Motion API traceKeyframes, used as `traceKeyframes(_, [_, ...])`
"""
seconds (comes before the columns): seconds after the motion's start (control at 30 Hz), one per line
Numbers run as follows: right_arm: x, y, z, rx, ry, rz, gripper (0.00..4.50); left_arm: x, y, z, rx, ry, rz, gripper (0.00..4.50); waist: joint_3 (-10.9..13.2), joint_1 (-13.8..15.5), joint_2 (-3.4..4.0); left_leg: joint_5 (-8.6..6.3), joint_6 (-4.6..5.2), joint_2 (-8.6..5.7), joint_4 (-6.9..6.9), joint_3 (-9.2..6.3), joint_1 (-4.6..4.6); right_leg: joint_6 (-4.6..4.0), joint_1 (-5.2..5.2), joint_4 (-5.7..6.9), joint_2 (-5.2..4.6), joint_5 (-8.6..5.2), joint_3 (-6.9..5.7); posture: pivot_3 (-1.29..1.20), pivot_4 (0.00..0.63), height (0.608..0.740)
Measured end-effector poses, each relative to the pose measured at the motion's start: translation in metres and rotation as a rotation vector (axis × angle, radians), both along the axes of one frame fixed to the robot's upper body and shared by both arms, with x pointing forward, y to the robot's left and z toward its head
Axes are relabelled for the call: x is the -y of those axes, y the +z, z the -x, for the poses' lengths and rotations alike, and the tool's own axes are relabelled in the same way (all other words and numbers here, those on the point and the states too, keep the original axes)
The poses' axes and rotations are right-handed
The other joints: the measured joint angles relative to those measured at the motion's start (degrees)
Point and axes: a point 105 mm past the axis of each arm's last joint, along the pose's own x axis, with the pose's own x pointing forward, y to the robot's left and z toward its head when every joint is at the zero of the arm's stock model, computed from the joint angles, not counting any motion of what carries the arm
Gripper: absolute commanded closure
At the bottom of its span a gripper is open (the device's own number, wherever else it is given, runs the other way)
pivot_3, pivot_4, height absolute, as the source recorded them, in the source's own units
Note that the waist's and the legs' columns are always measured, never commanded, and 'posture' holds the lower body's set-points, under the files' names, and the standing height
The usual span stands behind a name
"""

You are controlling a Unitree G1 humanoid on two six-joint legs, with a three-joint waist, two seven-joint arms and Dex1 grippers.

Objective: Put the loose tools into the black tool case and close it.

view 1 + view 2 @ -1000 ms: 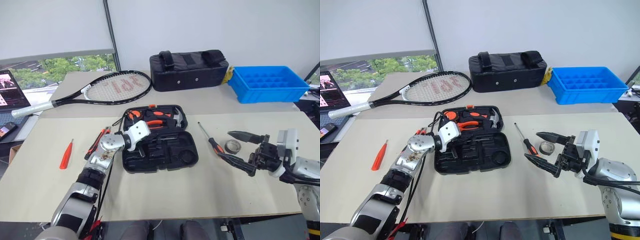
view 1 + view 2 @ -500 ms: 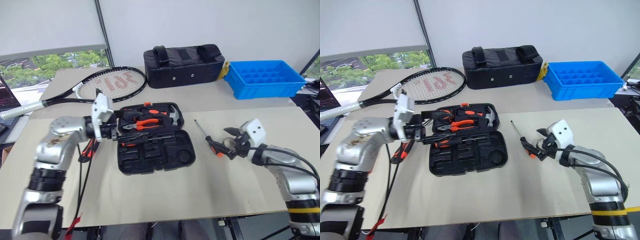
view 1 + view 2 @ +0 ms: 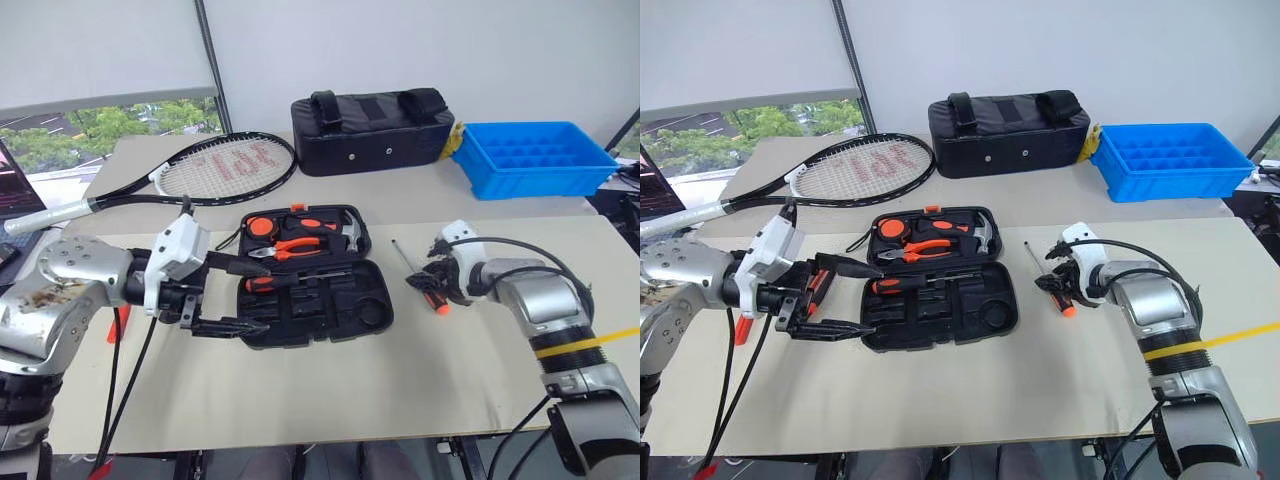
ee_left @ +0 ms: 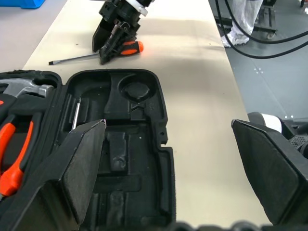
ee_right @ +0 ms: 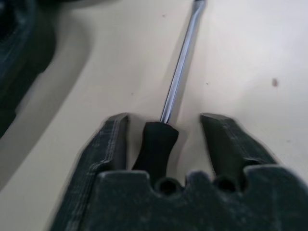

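We noted a tennis racket (image 3: 215, 170) lying flat across the far left of the table (image 3: 400, 380), its handle reaching toward the left edge. A black fabric bag (image 3: 375, 130) with two handles stood at the far edge, centre. Just right of it sat a blue crate (image 3: 530, 158), its floor ribbed into a grid. Trees (image 3: 110, 125) showed through a window behind the racket.

Silver-grey metal arms, white wrist housings, black ribbed jaws; black cables loop along both, yellow band on the right forearm.
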Motion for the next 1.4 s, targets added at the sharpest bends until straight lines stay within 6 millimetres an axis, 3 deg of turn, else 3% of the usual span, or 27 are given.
traceKeyframes(0.1, [-0.001,0.0,-0.002,-0.002,0.004,0.012,3.92,0.0,-0.001,0.003,-0.001,0.007,-0.001,0.0,0.0,0.0,0.0,-0.01,0.0,-0.01,0.0,0.0,0.02,0.0,0.03,-0.01,-0.01,0.0,0.0,0.0,0.15,0.74])
traceKeyframes(0.23, [-0.002,0.003,-0.003,0.003,0.011,0.009,3.93,-0.004,0.001,0.006,0.001,0.03,0.017,0.0,0.0,0.0,0.02,0.0,-0.01,-0.01,0.0,0.0,0.0,0.0,-0.01,0.01,-0.01,0.0,0.01,0.0,0.15,0.74])
traceKeyframes(0.33, [-0.009,0.018,-0.006,0.057,0.057,0.005,3.94,-0.009,0.002,0.004,0.011,0.074,0.036,0.0,0.0,-0.3,0.04,0.0,-0.01,0.0,-0.01,0.01,-0.02,0.0,-0.06,0.01,0.01,0.0,0.02,0.0,0.15,0.74])
traceKeyframes(0.47, [-0.039,0.057,-0.005,0.191,0.226,-0.013,3.94,-0.026,0.0,0.003,0.008,0.168,0.049,0.0,0.0,-0.9,0.07,-0.02,-0.04,0.01,-0.05,0.01,0.01,0.0,-0.11,0.03,0.03,0.0,0.02,0.0,0.15,0.74])
traceKeyframes(0.53, [-0.069,0.077,0.001,0.268,0.384,-0.044,3.94,-0.039,-0.005,0.003,-0.014,0.232,0.046,0.0,0.0,-1.3,0.07,-0.05,-0.05,0.02,-0.06,0.0,0.04,0.0,-0.1,0.03,0.03,0.0,0.0,0.0,0.15,0.74])
traceKeyframes(0.6, [-0.097,0.083,0.01,0.306,0.549,-0.051,3.94,-0.049,-0.007,0.006,-0.025,0.283,0.042,0.0,0.0,-1.7,0.07,-0.06,-0.05,0.03,-0.06,-0.01,0.06,0.0,-0.09,0.02,0.03,0.0,-0.01,0.0,0.15,0.74])
traceKeyframes(0.73, [-0.132,0.068,0.029,0.341,0.857,0.016,3.94,-0.061,-0.005,0.012,-0.025,0.343,0.03,0.0,0.1,-1.4,0.08,-0.09,-0.02,0.0,-0.04,-0.01,0.17,0.0,-0.1,-0.03,0.02,0.0,-0.09,0.0,0.15,0.74])
traceKeyframes(0.83, [-0.15,0.058,0.022,0.347,0.957,0.048,3.94,-0.062,-0.004,0.019,-0.02,0.357,0.029,0.0,0.1,-1.4,0.07,-0.1,-0.04,0.0,-0.03,-0.01,0.22,-0.04,-0.1,-0.09,0.0,0.03,-0.06,0.0,0.15,0.74])
traceKeyframes(1.1, [-0.149,0.036,0.015,0.333,1.134,0.188,3.94,-0.054,0.001,0.033,-0.005,0.365,0.027,0.0,0.1,-1.5,0.09,-0.15,-0.16,0.02,-0.06,-0.1,0.27,-0.06,-0.11,-0.01,0.03,0.03,-0.11,0.0,0.15,0.74])
traceKeyframes(1.17, [-0.15,0.033,0.017,0.327,1.164,0.199,2.95,-0.053,0.0,0.034,-0.014,0.371,0.025,0.0,0.1,-1.6,0.09,-0.15,-0.17,0.02,-0.06,-0.1,0.25,-0.06,-0.11,-0.01,0.04,0.03,-0.11,0.0,0.15,0.74])
traceKeyframes(1.2, [-0.15,0.032,0.017,0.329,1.172,0.205,2.77,-0.053,0.0,0.034,-0.013,0.371,0.026,0.0,0.1,-1.6,0.1,-0.15,-0.18,0.03,-0.06,-0.1,0.25,-0.06,-0.11,0.0,0.05,0.03,-0.11,0.0,0.15,0.74])
traceKeyframes(1.4, [-0.156,0.041,0.016,0.375,1.18,0.18,0.74,-0.054,-0.001,0.035,-0.021,0.382,0.029,0.0,0.1,-1.7,0.11,-0.16,-0.25,0.04,-0.1,-0.1,0.28,-0.15,-0.11,0.02,0.09,0.08,-0.11,0.0,0.15,0.74])
